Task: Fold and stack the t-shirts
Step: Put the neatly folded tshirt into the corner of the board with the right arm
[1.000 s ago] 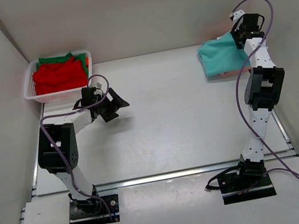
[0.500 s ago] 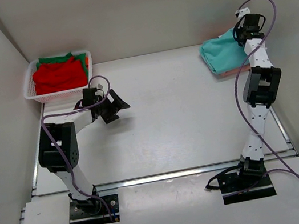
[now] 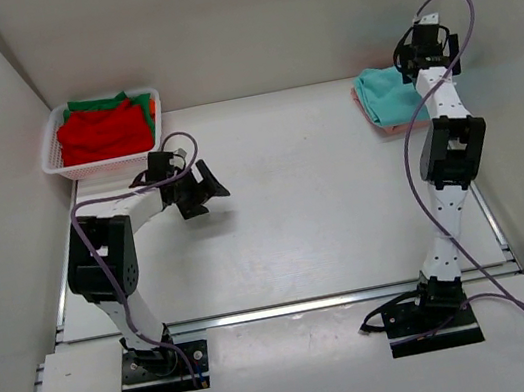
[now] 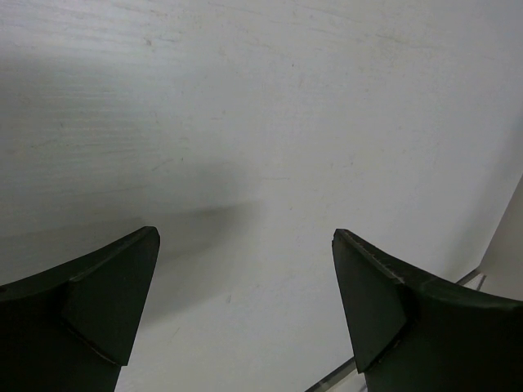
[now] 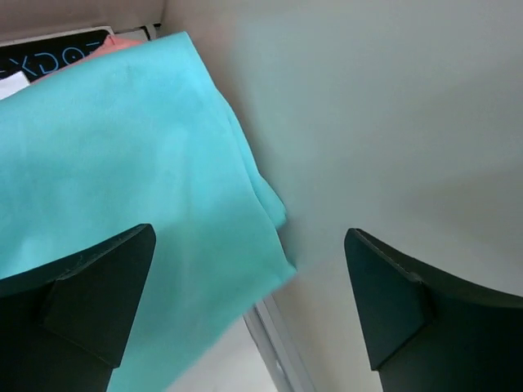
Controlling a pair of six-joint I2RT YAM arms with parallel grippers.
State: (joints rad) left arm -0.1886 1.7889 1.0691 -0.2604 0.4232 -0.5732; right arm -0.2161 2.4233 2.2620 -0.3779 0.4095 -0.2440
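Note:
A folded teal t-shirt (image 3: pixel 385 96) lies at the table's far right on a salmon pink t-shirt (image 3: pixel 392 129), of which only an edge shows. My right gripper (image 3: pixel 421 50) hangs open just above the teal t-shirt's (image 5: pixel 122 204) far edge, close to the right wall, holding nothing. In the right wrist view (image 5: pixel 249 233) a corner of the pink t-shirt (image 5: pixel 122 41) peeks out at the top. A red t-shirt (image 3: pixel 104 132), a green one (image 3: pixel 98 103) and an orange one (image 3: pixel 153 103) lie in the basket. My left gripper (image 3: pixel 206 190) (image 4: pixel 245 233) is open over bare table.
The white mesh basket (image 3: pixel 104 166) stands at the far left corner against the left wall. White walls enclose the table on the left, back and right. A metal rail (image 5: pixel 274 351) runs along the table's right edge under the teal t-shirt.
My right gripper has opened and let go of the teal t-shirt, which now lies more compact on the pink one nearer the back right corner. The left arm barely moved.

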